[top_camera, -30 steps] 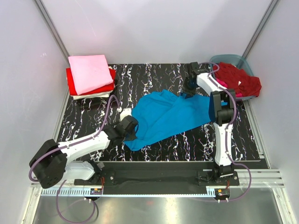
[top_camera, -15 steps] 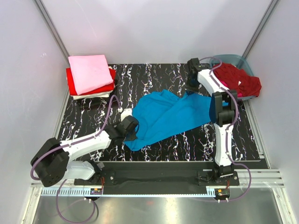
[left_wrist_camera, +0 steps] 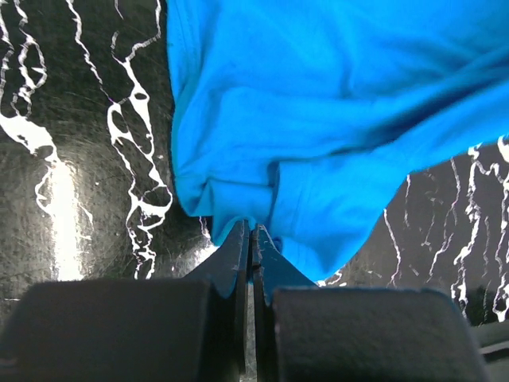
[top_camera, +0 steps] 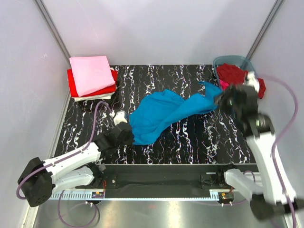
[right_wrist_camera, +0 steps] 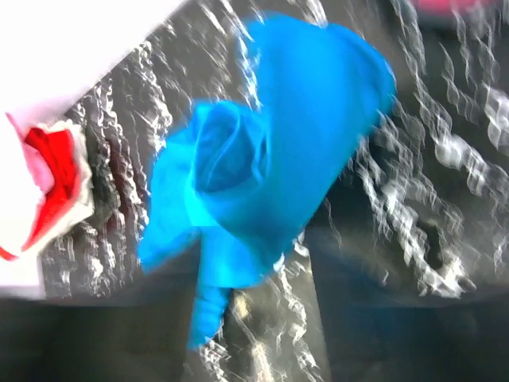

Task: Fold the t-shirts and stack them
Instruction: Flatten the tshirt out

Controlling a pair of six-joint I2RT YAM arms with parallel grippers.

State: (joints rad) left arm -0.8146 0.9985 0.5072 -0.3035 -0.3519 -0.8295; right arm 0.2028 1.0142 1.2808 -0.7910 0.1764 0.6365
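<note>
Our left gripper (left_wrist_camera: 251, 237) pinches the near-left corner of the turquoise t-shirt (top_camera: 164, 111). The shirt lies mid-table, its long axis running diagonally away toward the right gripper (top_camera: 223, 100). That one is blurred, so we cannot tell its grip. The table (top_camera: 199, 137) gives open room nearer us.

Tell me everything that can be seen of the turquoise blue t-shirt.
The turquoise blue t-shirt is plain soft cloth, unfolded and wrinkled. It lies as a slanted band across the middle of the black marbled table. The left gripper is shut on a bunched fold at its near left end. Its far right end is raised near the right gripper, but blur hides whether that one holds it.
</note>
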